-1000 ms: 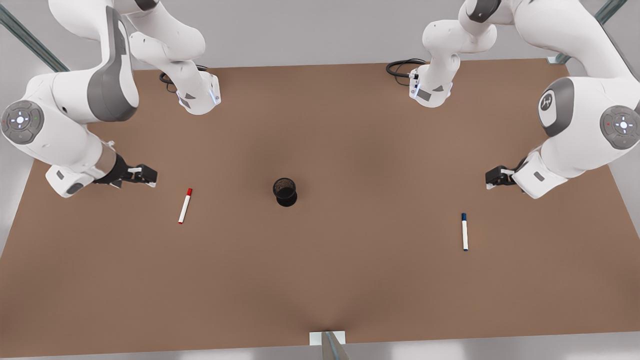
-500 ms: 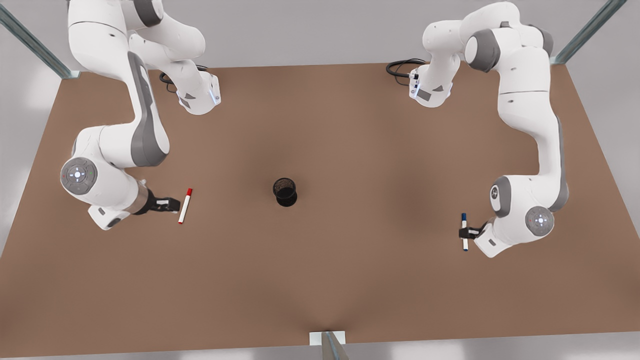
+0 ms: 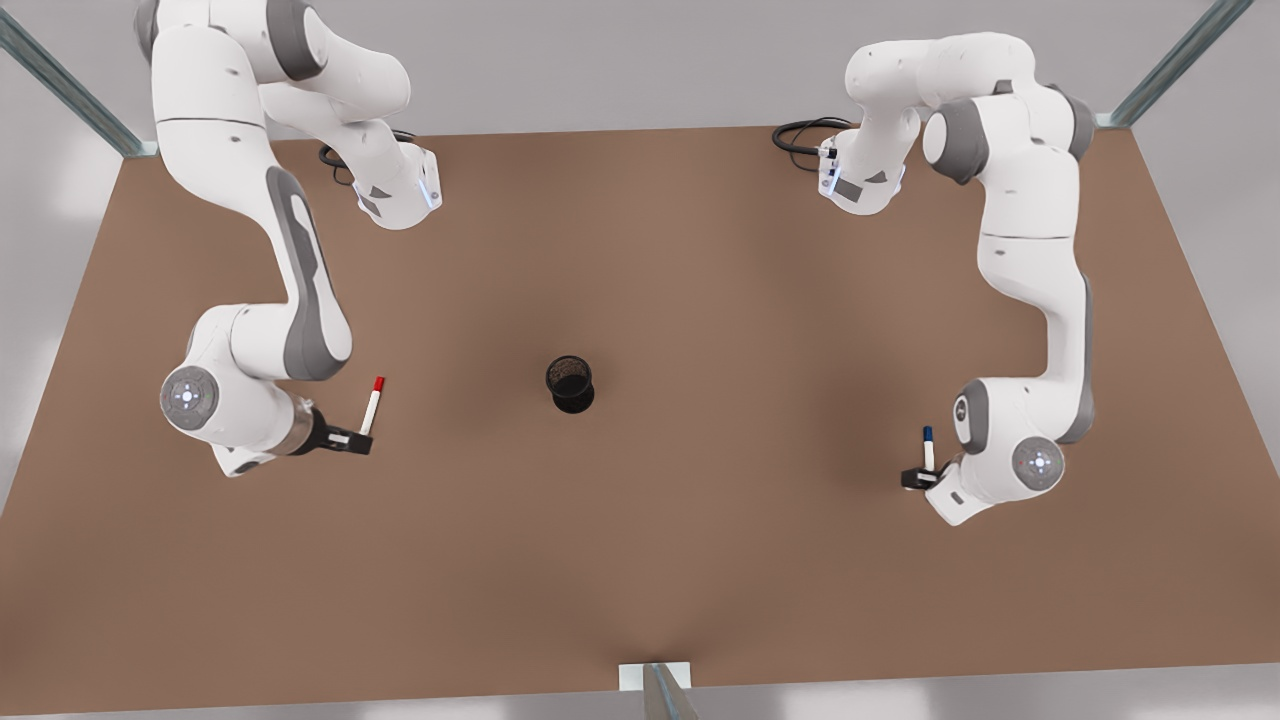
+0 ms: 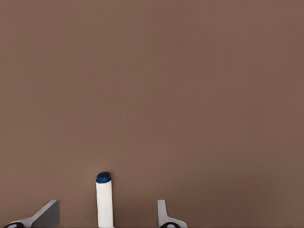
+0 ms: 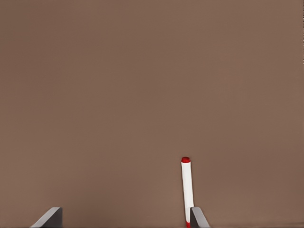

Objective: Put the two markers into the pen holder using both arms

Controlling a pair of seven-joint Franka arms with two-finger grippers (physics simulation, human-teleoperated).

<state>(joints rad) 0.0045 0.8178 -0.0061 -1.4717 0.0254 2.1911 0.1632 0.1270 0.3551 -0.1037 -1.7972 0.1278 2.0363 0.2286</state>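
Note:
The red-capped marker (image 3: 370,407) lies on the brown table (image 3: 700,560) at the front view's left. My right gripper (image 3: 355,440) is low over its uncapped end, open, and the marker (image 5: 186,190) rests close against one finger (image 5: 197,217). The blue-capped marker (image 3: 928,447) lies at the front view's right. My left gripper (image 3: 915,478) is open and straddles its near end, so the barrel (image 4: 104,202) runs between the two fingers. The black mesh pen holder (image 3: 570,384) stands upright mid-table, apart from both grippers.
Both arm bases (image 3: 398,195) (image 3: 858,180) sit at the table's far edge with black cables (image 3: 800,135). A white bracket (image 3: 655,677) is at the near edge, and metal frame struts (image 3: 60,85) stand at the far corners.
Both arms have swung in and lowered from raised poses. Each gripper has slid along its marker to the uncapped end. The markers and the holder have stayed put.

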